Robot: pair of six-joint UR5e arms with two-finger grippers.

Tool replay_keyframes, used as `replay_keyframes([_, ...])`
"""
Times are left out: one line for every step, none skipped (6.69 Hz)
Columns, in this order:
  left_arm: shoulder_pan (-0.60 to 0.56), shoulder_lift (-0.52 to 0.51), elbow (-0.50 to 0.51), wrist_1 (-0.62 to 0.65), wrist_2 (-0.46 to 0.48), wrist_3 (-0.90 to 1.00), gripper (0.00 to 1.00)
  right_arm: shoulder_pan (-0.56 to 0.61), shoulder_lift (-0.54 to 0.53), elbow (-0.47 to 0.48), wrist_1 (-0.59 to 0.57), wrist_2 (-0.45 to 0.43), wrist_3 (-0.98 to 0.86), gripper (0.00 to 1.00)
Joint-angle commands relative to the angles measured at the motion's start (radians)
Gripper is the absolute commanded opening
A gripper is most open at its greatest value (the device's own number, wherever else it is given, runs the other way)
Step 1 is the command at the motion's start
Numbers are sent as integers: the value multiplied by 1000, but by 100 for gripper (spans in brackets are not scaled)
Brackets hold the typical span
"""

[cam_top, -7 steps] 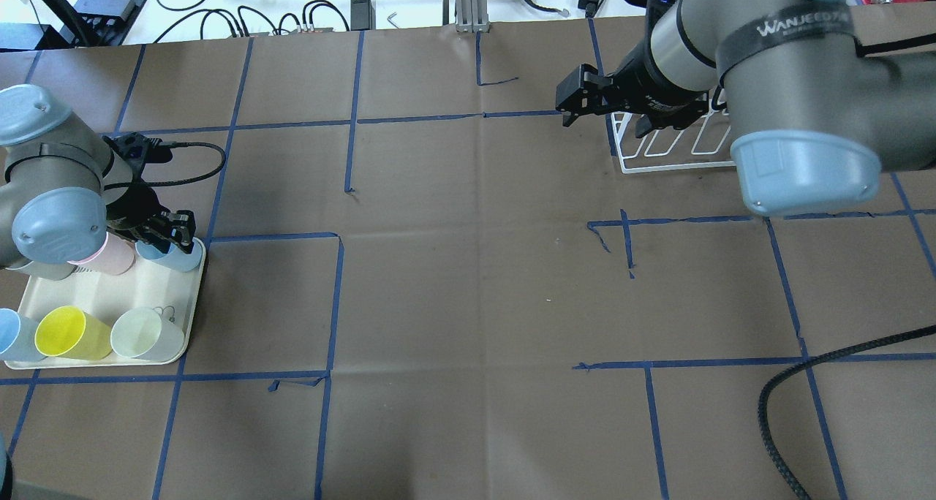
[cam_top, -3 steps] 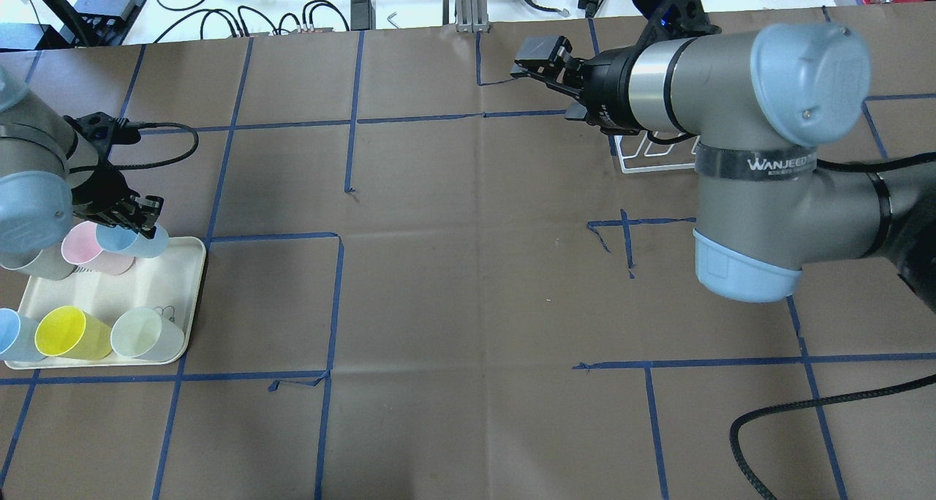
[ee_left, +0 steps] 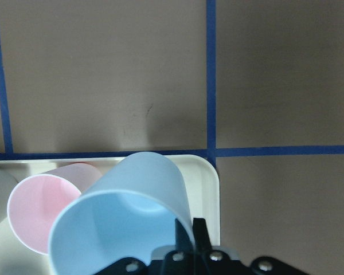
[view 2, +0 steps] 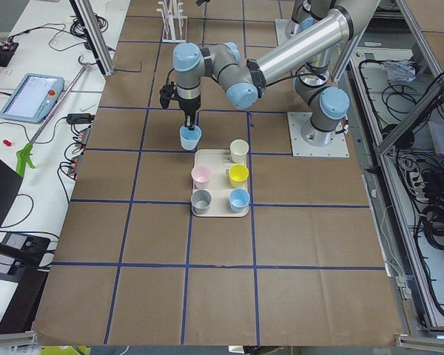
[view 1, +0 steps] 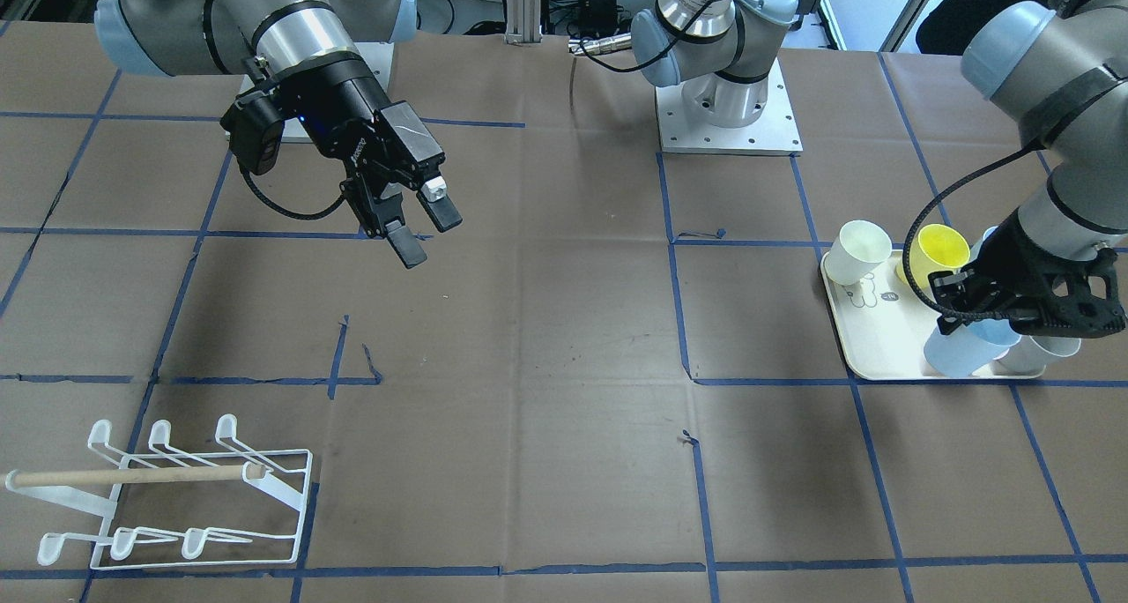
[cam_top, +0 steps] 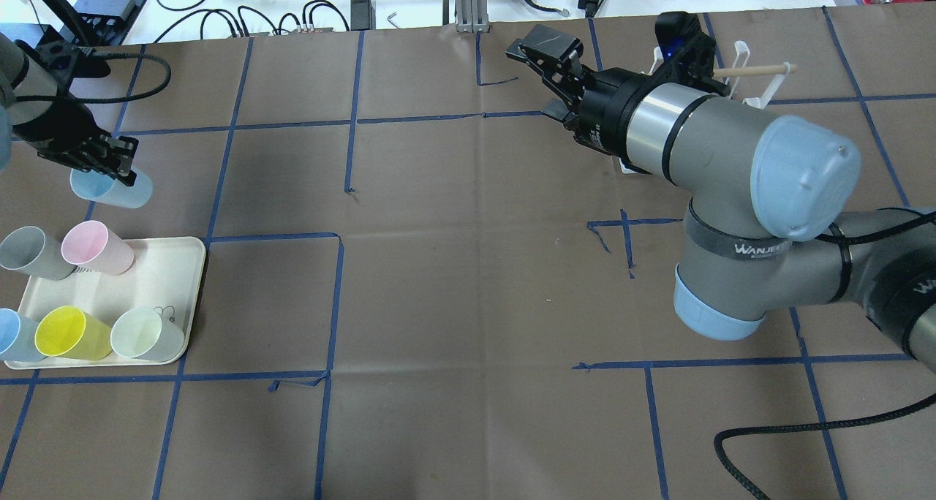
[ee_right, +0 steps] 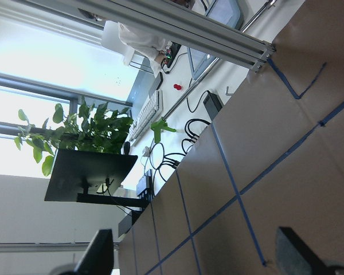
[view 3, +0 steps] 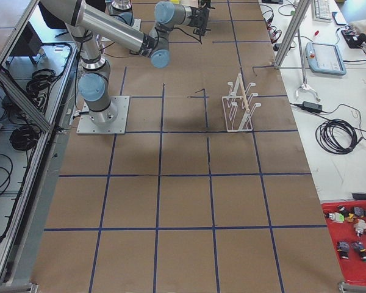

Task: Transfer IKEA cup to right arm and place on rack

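Note:
My left gripper (cam_top: 111,165) is shut on the rim of a light blue cup (cam_top: 115,190) and holds it in the air beyond the cream tray (cam_top: 172,270). The front view shows the cup (view 1: 963,349) hanging under the gripper (view 1: 1013,310). In the left wrist view the cup (ee_left: 123,220) is tilted, its mouth toward the camera. My right arm (cam_top: 753,250), with a lettered band, reaches over the far middle of the table. Its gripper (cam_top: 539,76) is open and empty, also in the front view (view 1: 429,234). The white wire rack (view 1: 167,497) stands at the far right, mostly hidden behind the right arm in the overhead view.
On the tray stand a grey cup (cam_top: 29,253), a pink cup (cam_top: 95,248), a yellow cup (cam_top: 69,333), a pale cup (cam_top: 146,335) and another blue cup (cam_top: 9,335). A black cable (cam_top: 804,419) hangs at the near right. Cables and tools lie along the far edge.
My left gripper has lifted the blue cup off the tray and carried it toward the far left. My right arm has swung; its gripper moved left and farther, uncovering the rack's dowel.

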Motion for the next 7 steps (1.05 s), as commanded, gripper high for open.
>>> replay_keyframes([-112, -23, 109, -34, -57, 2, 0, 0, 41, 89, -290, -1, 280, 100])
replay_keyframes([-137, -6, 111, -25, -217, -1, 0, 3, 61, 103, -350, -12, 328, 100])
replay_keyframes([-143, 2, 104, -22, -369, -7, 0, 3, 74, 116, -432, -13, 345, 100])
replay_keyframes([-147, 22, 76, 14, -521, -6, 0, 3, 104, 112, -482, -3, 346, 100])
replay_keyframes([-147, 33, 45, 107, -641, -7, 0, 3, 135, 110, -538, -5, 346, 100])
replay_keyframes([-148, 51, -19, 251, -748, -7, 0, 3, 163, 114, -582, -25, 345, 100])
replay_keyframes([-148, 65, -114, 435, -875, -21, 0, 3, 181, 111, -595, -24, 349, 100])
